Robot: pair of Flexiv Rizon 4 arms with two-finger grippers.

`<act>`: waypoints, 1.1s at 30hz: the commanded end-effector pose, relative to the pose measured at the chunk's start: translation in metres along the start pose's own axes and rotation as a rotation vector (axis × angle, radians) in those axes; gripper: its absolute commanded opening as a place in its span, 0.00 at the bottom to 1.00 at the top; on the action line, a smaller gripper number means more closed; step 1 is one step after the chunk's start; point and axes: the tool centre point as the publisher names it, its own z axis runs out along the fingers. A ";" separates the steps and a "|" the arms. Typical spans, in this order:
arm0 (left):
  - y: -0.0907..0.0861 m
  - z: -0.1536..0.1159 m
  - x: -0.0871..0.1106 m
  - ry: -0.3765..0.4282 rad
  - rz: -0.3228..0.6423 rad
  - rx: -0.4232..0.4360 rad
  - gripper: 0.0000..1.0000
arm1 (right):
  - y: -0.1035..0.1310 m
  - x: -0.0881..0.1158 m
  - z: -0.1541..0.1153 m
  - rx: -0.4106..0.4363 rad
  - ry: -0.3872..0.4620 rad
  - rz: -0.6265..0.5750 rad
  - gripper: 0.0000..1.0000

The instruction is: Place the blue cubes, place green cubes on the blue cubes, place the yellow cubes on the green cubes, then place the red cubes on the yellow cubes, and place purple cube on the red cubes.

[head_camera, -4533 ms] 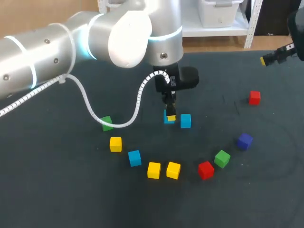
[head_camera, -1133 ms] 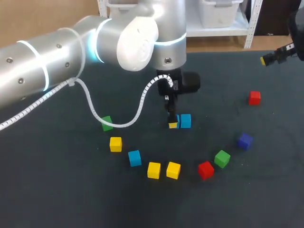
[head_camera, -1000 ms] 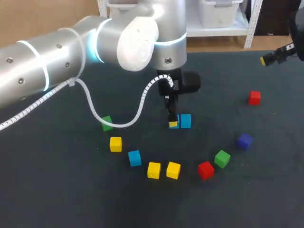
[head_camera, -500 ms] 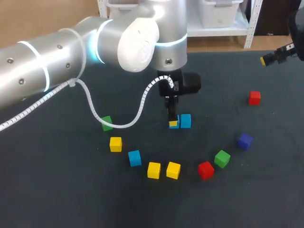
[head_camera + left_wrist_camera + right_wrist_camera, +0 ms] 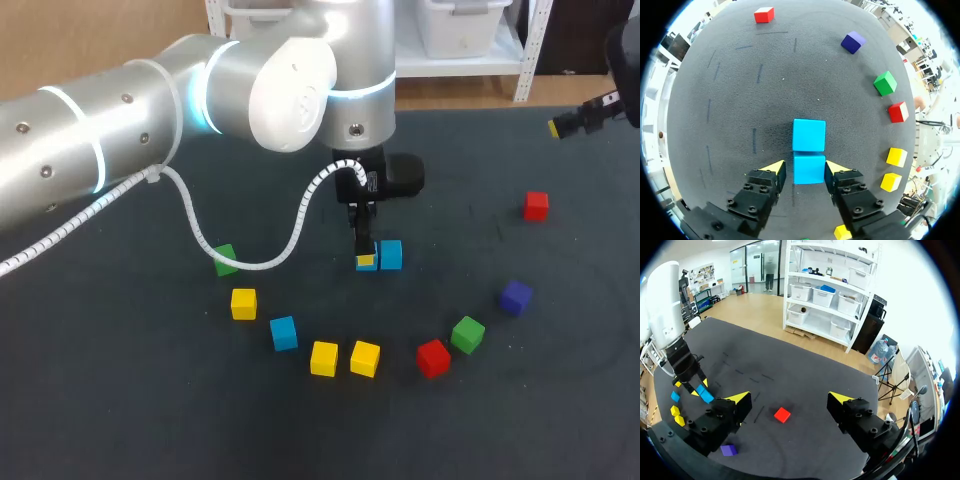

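Cubes first: the nearer blue cube (image 5: 809, 169) sits on the table (image 5: 150, 400) flush against the farther blue cube (image 5: 809, 135). It lies between the fingers of the left hand (image 5: 805, 169), which stand slightly apart from it with a thin gap showing, so the grip looks released. To finish this placement well, I judge the hand should rise straight up without brushing either cube, then go for the third blue cube (image 5: 284, 332), well apart; the right hand (image 5: 789, 401) hangs wide apart and empty.
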 end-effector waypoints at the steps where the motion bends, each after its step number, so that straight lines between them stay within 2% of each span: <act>1: 0.001 0.000 0.000 0.003 -0.001 -0.002 0.49 | 0.002 0.002 0.001 0.010 -0.008 0.001 1.00; 3: 0.001 0.000 0.000 0.004 -0.001 -0.002 0.49 | 0.002 0.002 0.001 0.010 -0.008 0.001 1.00; 6: 0.001 0.000 0.000 0.005 -0.001 -0.004 0.58 | 0.002 0.002 0.001 0.010 -0.008 0.001 1.00; 7: 0.001 0.000 0.000 0.005 0.001 -0.005 0.67 | 0.002 0.002 0.001 0.010 -0.008 0.001 1.00; 8: 0.001 -0.001 0.000 0.008 0.001 -0.009 0.94 | 0.002 0.002 0.001 0.010 -0.008 0.001 1.00; 9: 0.000 -0.002 0.000 0.011 0.000 -0.013 1.00 | 0.002 0.002 0.001 0.010 -0.008 0.001 1.00; 14: -0.002 -0.014 0.002 0.005 0.023 -0.033 1.00 | 0.002 0.002 0.001 0.010 -0.008 0.001 1.00; 20: -0.007 -0.033 0.010 0.015 0.104 -0.032 1.00 | 0.002 0.002 0.001 0.010 -0.008 0.001 1.00; 28: -0.020 -0.056 0.032 0.033 0.176 -0.052 1.00 | 0.002 0.002 0.001 0.010 -0.008 0.001 1.00; 33: -0.027 -0.060 0.050 0.071 0.208 -0.051 1.00 | 0.002 0.002 0.001 0.010 -0.008 0.001 1.00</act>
